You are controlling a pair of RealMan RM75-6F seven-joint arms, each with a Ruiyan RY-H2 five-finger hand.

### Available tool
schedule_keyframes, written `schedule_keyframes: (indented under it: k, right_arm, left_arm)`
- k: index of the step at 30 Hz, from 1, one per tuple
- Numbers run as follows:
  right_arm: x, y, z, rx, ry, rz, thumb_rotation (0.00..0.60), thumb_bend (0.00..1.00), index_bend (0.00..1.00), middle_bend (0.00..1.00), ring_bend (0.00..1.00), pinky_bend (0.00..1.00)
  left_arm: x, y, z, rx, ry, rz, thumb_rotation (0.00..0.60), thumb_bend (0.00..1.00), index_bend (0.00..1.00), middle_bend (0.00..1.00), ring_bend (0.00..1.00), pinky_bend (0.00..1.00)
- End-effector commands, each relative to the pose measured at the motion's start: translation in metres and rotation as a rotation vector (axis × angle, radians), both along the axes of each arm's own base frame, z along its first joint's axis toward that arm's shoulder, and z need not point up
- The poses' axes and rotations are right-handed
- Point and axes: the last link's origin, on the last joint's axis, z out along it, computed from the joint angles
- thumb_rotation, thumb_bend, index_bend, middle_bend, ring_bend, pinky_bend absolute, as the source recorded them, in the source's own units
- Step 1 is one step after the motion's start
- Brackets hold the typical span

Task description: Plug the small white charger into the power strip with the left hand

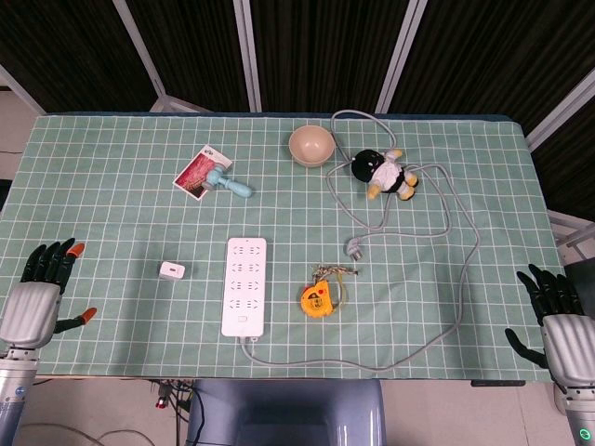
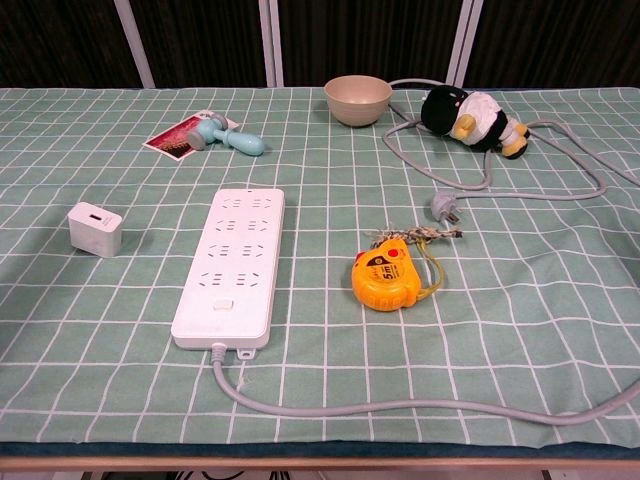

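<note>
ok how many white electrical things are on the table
2. The small white cube charger sits left of the long white plastic power strip, apart from it, on the green checked tablecloth. Neither robot hand touches them.

One small white charger point(image 1: 172, 270). One white power strip point(image 1: 244, 284), one grey cable point(image 1: 437, 339) running from it, ending in one plug point(image 1: 354, 247). One yellow tape measure point(image 1: 316, 298). One beige bowl point(image 1: 311, 145). One penguin plush toy point(image 1: 386, 174). One light-blue toy hammer point(image 1: 228, 182). One red printed card point(image 1: 197, 172). Two robot hands: one left hand point(image 1: 39, 295), one right hand point(image 1: 558, 316). One green checked tablecloth point(image 1: 112, 223) over one table.
</note>
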Motion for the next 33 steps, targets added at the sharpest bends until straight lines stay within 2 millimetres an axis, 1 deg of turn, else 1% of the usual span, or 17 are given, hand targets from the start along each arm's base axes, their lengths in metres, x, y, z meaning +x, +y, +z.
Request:
schedule_keyframes:
  k: [1, 12, 17, 22, 24, 27, 30, 31, 33]
  right_arm:
    - [0.000, 0.000, 0.000, 0.000, 0.000, 0.001, 0.600, 0.35, 0.08, 0.00, 0.00, 0.00]
    - [0.000, 0.000, -0.001, -0.001, -0.004, -0.008, 0.600, 0.35, 0.08, 0.00, 0.00, 0.00]
    - [0.000, -0.001, 0.000, -0.003, -0.005, -0.011, 0.600, 0.35, 0.08, 0.00, 0.00, 0.00]
    - [0.000, 0.000, 0.001, -0.002, -0.010, -0.009, 0.600, 0.35, 0.08, 0.00, 0.00, 0.00]
    - [0.000, 0.000, 0.001, -0.002, -0.012, -0.009, 0.600, 0.35, 0.08, 0.00, 0.00, 0.00]
    - [0.000, 0.000, 0.001, 0.000, -0.014, -0.008, 0.600, 0.35, 0.08, 0.00, 0.00, 0.00]
    - [0.000, 0.000, 0.001, 0.000, -0.018, -0.009, 0.600, 0.35, 0.08, 0.00, 0.00, 0.00]
    - [0.000, 0.000, 0.001, 0.001, -0.019, -0.010, 0.600, 0.35, 0.08, 0.00, 0.00, 0.00]
    - [0.000, -0.001, 0.001, 0.001, -0.020, -0.011, 0.600, 0.35, 0.08, 0.00, 0.00, 0.00]
  left_arm:
    - [0.000, 0.000, 0.000, -0.001, 0.000, 0.000, 0.600, 0.07, 0.00, 0.00, 0.00, 0.00]
    - [0.000, 0.002, -0.002, -0.011, 0.006, 0.011, 0.600, 0.07, 0.00, 0.00, 0.00, 0.00]
    - [0.007, 0.008, -0.003, -0.029, 0.015, 0.017, 0.600, 0.07, 0.02, 0.00, 0.00, 0.00]
    - [0.026, 0.026, -0.007, -0.079, 0.053, -0.001, 0.600, 0.07, 0.05, 0.00, 0.00, 0.00]
    - [0.037, 0.037, -0.011, -0.118, 0.078, -0.003, 0.600, 0.08, 0.07, 0.00, 0.00, 0.00]
    - [0.054, 0.052, -0.020, -0.195, 0.106, 0.012, 0.600, 0.10, 0.09, 0.03, 0.00, 0.00]
    - [0.067, 0.065, -0.028, -0.250, 0.142, 0.026, 0.600, 0.12, 0.14, 0.08, 0.00, 0.00]
    - [0.072, 0.070, -0.032, -0.269, 0.151, 0.030, 0.600, 0.12, 0.16, 0.11, 0.00, 0.00]
    - [0.080, 0.077, -0.039, -0.301, 0.166, 0.042, 0.600, 0.14, 0.18, 0.15, 0.00, 0.00]
